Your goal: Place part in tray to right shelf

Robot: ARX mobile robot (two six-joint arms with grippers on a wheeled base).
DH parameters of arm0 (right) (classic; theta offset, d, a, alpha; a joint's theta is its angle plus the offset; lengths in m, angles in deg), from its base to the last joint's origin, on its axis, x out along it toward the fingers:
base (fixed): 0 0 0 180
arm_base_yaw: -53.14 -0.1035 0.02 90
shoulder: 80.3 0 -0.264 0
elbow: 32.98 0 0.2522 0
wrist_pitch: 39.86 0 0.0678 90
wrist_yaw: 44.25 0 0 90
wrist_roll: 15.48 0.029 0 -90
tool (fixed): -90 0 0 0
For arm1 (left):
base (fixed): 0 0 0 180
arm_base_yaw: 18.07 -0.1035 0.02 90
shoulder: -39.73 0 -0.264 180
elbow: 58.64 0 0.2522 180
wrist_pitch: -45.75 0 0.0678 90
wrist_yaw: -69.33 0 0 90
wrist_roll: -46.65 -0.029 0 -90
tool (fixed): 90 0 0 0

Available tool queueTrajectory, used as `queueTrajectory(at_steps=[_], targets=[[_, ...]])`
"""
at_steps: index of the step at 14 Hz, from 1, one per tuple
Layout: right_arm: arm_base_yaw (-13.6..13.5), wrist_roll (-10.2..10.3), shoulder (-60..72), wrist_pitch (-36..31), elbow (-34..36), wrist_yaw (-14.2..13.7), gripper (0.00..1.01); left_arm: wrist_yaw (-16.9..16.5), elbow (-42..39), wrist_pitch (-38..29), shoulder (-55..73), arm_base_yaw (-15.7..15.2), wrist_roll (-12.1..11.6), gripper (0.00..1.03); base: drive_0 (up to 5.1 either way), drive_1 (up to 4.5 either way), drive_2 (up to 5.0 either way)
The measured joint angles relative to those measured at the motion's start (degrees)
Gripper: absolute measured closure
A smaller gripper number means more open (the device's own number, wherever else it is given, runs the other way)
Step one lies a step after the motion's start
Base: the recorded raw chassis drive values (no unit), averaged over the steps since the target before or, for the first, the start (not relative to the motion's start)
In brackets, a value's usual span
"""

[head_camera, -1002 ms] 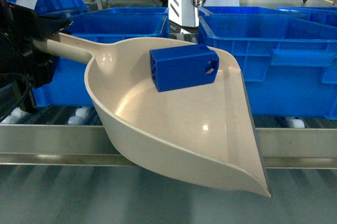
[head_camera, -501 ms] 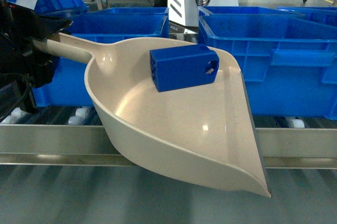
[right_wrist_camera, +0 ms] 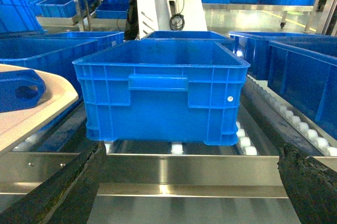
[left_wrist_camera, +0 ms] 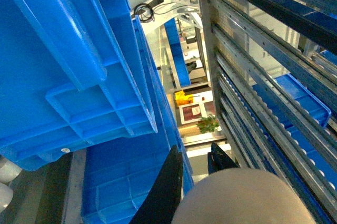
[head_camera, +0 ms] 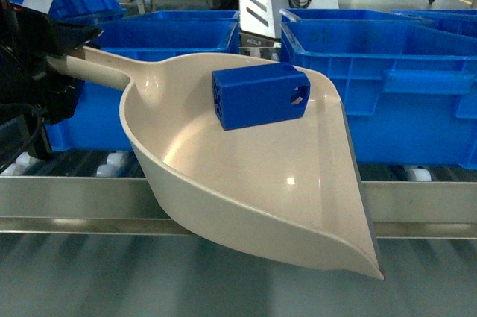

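Part, a boxy blue block with round holes, lies in my tray; left gripper pinches its handle, right gripper spread.

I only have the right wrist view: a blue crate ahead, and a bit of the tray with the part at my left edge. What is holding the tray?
Observer: The left gripper is clamped on the tray by its long handle, at the left of the head view.
Operator: Is the part fully inside?
Observer: Yes. The part lies in the tray, up by its far rim.
Operator: And the tray against the right shelf?
Observer: In the head view its flat front lip reaches out across the right shelf's front rail, toward the robot.
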Motion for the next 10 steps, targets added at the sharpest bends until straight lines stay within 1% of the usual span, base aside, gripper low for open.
queueTrajectory(at_steps=[5,6,7,8,9,10], targets=[[0.0,0.0,0.0,0.0,0.0,0.0,0.03,0.0,0.0,0.0,0.0,0.0,0.0,0.91,0.0,0.00,0.0],[0.0,0.0,0.0,0.0,0.0,0.0,0.03,0.6,0.4,5.4,-1.5,0.0,-0.3,0.91,0.0,0.00,0.0],[0.0,0.0,0.0,0.0,0.0,0.0,0.03,0.4,0.3,12.2,-5.4,0.0,-2.8,0.91,0.0,0.00,0.0],[0.0,0.0,0.0,0.0,0.0,0.0,0.03,-0.3,0.3,10.0,-6.7,-0.5,-3.0,0.91,0.0,0.00,0.0],[0.0,0.0,0.0,0.0,0.0,0.0,0.03,0.0,0.3,8.2,-7.0,-0.9,-2.3,0.91,0.0,0.00,0.0],[0.0,0.0,0.0,0.0,0.0,0.0,0.03,0.0,-0.2,8.3,-7.4,-1.9,-0.9,0.91,0.0,0.00,0.0]])
